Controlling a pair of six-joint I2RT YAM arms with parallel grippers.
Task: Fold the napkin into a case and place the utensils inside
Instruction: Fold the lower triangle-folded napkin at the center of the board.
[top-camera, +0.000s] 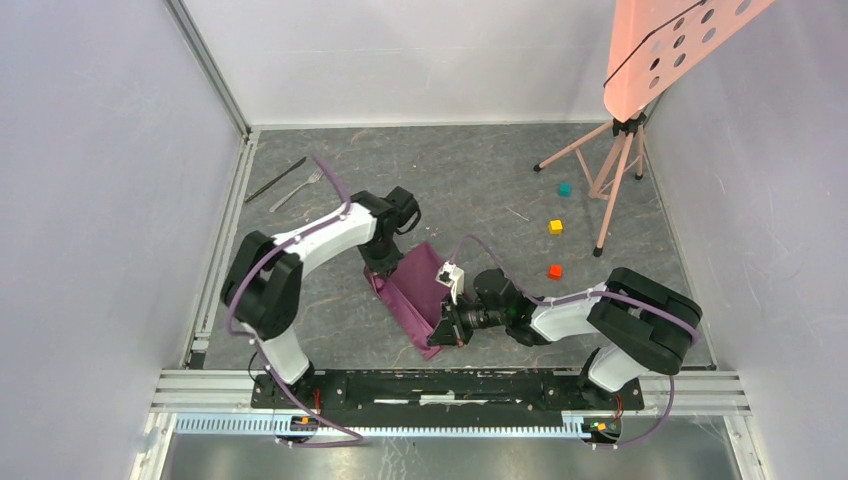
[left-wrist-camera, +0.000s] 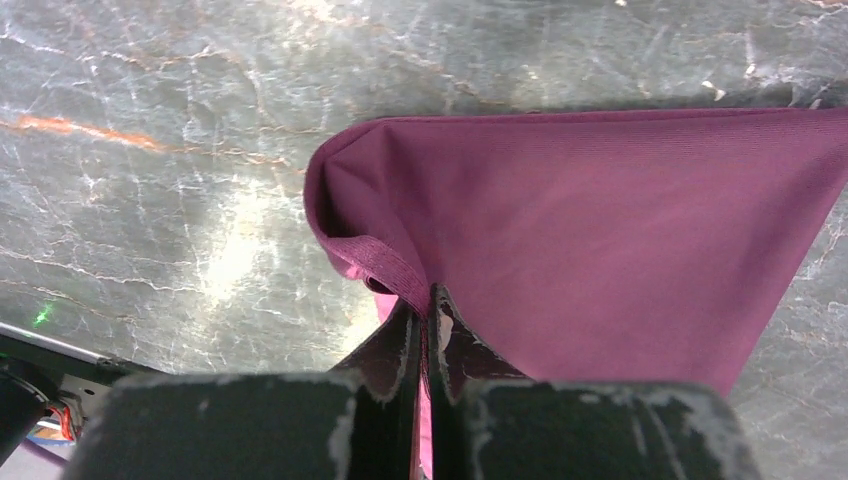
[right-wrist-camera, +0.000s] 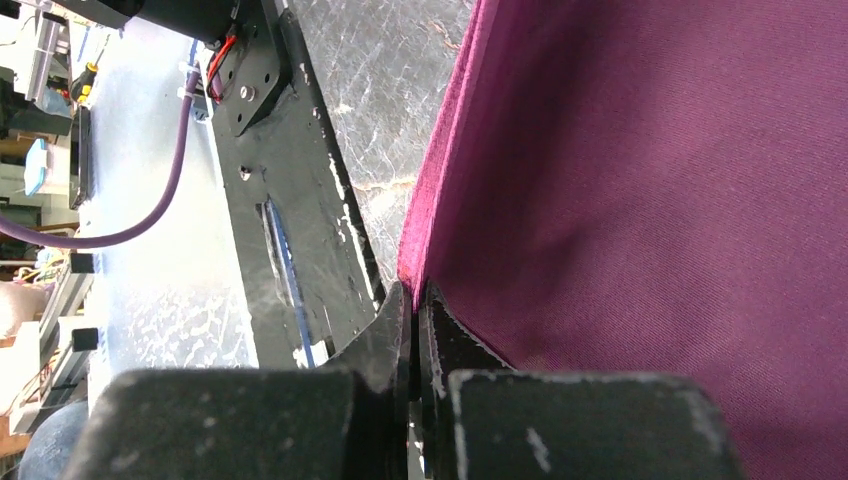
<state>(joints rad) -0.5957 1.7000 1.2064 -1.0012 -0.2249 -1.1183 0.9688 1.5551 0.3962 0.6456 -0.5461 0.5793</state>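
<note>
napkin: purple cloth (top-camera: 418, 290), middle of the counter (top-camera: 480, 180) on the near side, strung between the two claws and doubled over, not lying flat
left claw: (left-wrist-camera: 428, 300) clenched on the napkin's far-left corner; its wrist cam shows the fingers pinched tight on the hem, with a rounded fold puffing up just beside them
right claw: (right-wrist-camera: 413, 295) clamped shut on the napkin's near edge, just beside the black base rail (top-camera: 450, 385)
fork: silver one (top-camera: 300, 188) way over at the far left by the wall, well apart from the napkin
knife: dark one (top-camera: 277, 180) lying just beside the fork, roughly parallel to it
in the way: the left arm's white forearm (top-camera: 320, 235) runs across between the napkin and the cutlery
cubes: teal (top-camera: 565, 189), yellow (top-camera: 555, 227) and orange (top-camera: 554, 271) in a loose line on the right, the orange one nearest the right arm
tripod: pinkish legs (top-camera: 612, 170) in the far right corner, carrying a pink board with holes (top-camera: 670, 45)
</note>
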